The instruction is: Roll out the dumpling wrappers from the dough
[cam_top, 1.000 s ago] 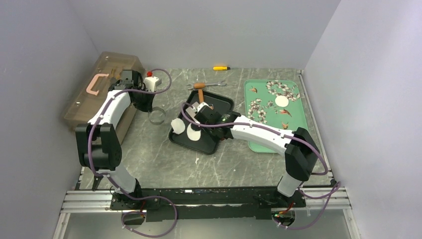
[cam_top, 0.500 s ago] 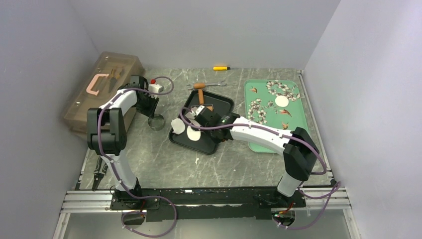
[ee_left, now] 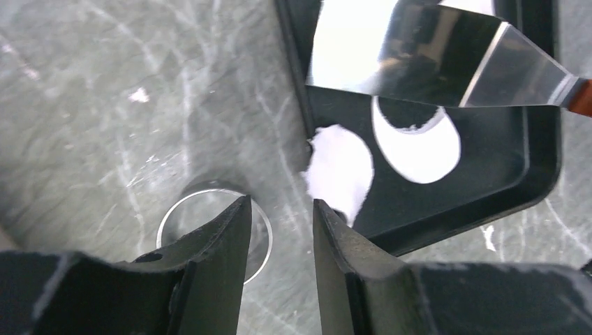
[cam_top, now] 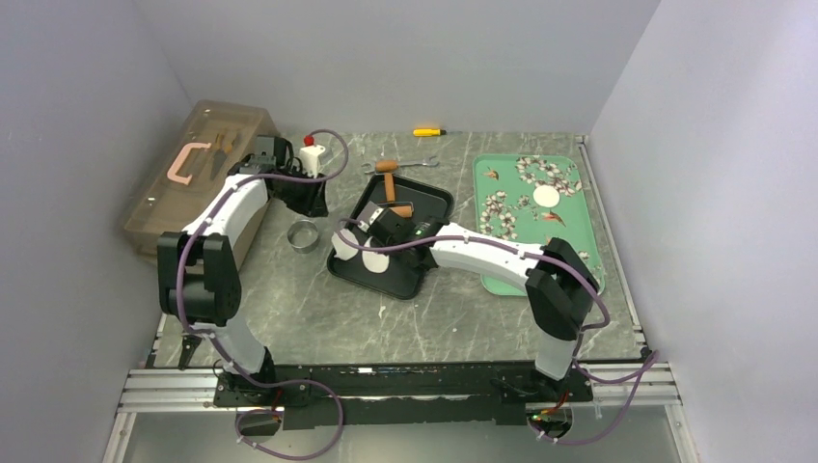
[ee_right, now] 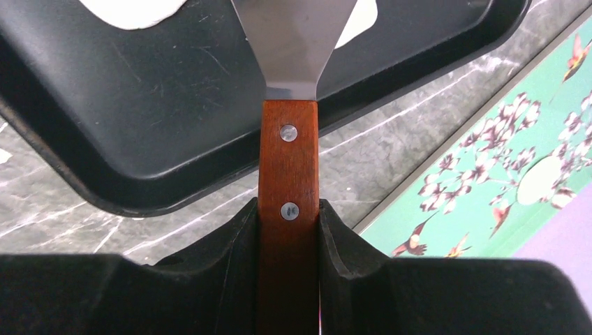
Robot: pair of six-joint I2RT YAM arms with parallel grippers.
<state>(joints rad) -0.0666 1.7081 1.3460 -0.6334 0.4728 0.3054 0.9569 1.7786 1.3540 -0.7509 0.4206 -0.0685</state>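
A flat white dumpling wrapper (ee_left: 419, 143) lies in the black tray (ee_left: 537, 160), and a second white piece (ee_left: 340, 171) hangs over the tray's left rim. More white dough (ee_right: 132, 8) shows under the spatula blade (ee_left: 433, 59). My right gripper (ee_right: 288, 209) is shut on the spatula's wooden handle (ee_right: 288, 139), holding the blade over the tray. My left gripper (ee_left: 279, 204) hangs open, holding nothing, just above the metal ring cutter (ee_left: 183, 197), which stands on the table left of the tray. One more wrapper (cam_top: 546, 196) rests on the green tray (cam_top: 569, 241).
A brown wooden roller (cam_top: 389, 178) lies at the black tray's far edge, with a wrench (cam_top: 415, 164) and a yellow screwdriver (cam_top: 428, 131) behind it. A translucent toolbox (cam_top: 193, 174) stands at the far left. A small white scrap (cam_top: 383, 311) lies on the marble in front of the tray.
My left gripper set the ring cutter on the table, opened and moved a little to the right. The right arm shifted a little left with the spatula.
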